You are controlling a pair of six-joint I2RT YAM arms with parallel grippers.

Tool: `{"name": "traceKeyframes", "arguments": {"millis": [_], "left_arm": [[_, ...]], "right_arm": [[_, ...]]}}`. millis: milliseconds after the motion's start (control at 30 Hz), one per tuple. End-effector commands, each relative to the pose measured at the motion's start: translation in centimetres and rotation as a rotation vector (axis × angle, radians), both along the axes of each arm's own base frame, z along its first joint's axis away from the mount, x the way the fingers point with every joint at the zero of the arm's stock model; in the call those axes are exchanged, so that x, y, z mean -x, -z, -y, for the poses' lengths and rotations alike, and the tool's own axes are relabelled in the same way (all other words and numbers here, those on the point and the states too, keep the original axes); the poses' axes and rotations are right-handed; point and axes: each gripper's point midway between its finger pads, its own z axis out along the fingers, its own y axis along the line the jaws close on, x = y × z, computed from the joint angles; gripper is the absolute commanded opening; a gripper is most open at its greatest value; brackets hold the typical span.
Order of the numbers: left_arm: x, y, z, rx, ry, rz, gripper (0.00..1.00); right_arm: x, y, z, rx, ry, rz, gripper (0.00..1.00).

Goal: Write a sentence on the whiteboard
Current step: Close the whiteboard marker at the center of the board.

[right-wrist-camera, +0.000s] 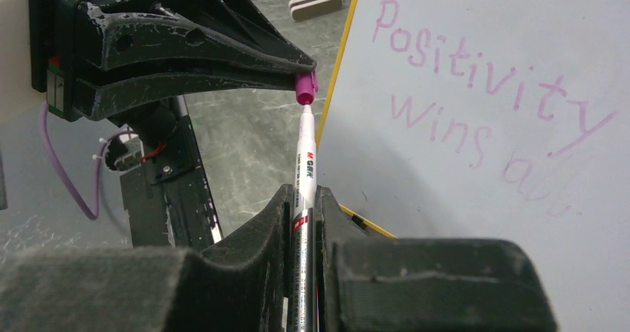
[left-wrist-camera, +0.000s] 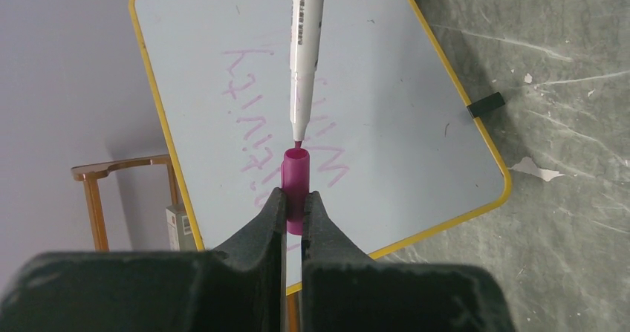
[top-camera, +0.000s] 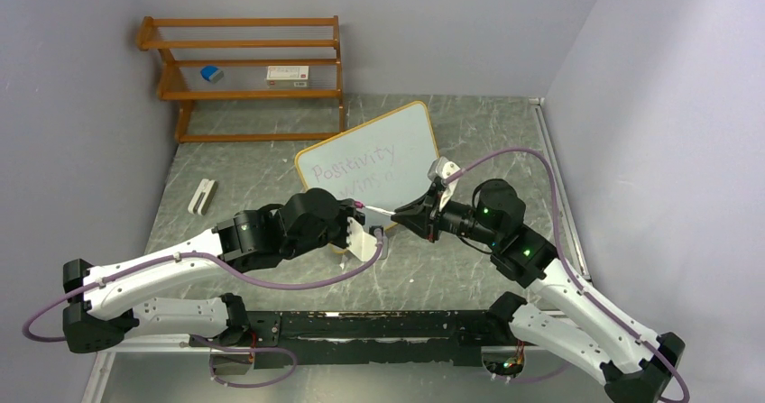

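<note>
The whiteboard (top-camera: 410, 141) leans upright at mid-table, with a thin yellow frame. The sentence (top-camera: 352, 167) in purple handwriting reads "Positivity wins", with fainter strokes after it. My left gripper (left-wrist-camera: 295, 198) is shut on a magenta marker cap (left-wrist-camera: 296, 174) in front of the board (left-wrist-camera: 386, 87). My right gripper (right-wrist-camera: 303, 194) is shut on a white marker (right-wrist-camera: 304, 154), whose tip meets the open mouth of the cap (right-wrist-camera: 305, 88). The two grippers face each other, left (top-camera: 365, 212) and right (top-camera: 403, 217). The writing (right-wrist-camera: 475, 87) shows beside the marker.
A wooden shelf (top-camera: 244, 69) stands at the back left and holds a small blue item (top-camera: 211, 73) and a flat box (top-camera: 289, 74). A small white block (top-camera: 203, 196) lies on the grey table left of the board. Walls close in on both sides.
</note>
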Motion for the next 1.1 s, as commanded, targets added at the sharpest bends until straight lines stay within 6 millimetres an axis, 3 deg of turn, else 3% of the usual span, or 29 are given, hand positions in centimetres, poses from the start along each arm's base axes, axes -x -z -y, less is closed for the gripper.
{"name": "traceKeyframes", "arguments": {"millis": [0, 767, 1067], "left_arm": [[0.5, -1.7, 0.2, 0.032, 0.027, 0.005, 0.05], [1.4, -1.5, 1.3, -0.002, 0.08, -0.03, 0.05], [2.2, -2.3, 2.0, -0.081, 0.098, 0.004, 0.05]], "right_arm": [[0.0, -1.0, -0.3, -0.027, -0.016, 0.027, 0.0], [-0.1, -0.5, -1.2, -0.043, -0.042, 0.001, 0.0], [-0.9, -0.3, -2.1, -0.073, -0.046, 0.002, 0.0]]}}
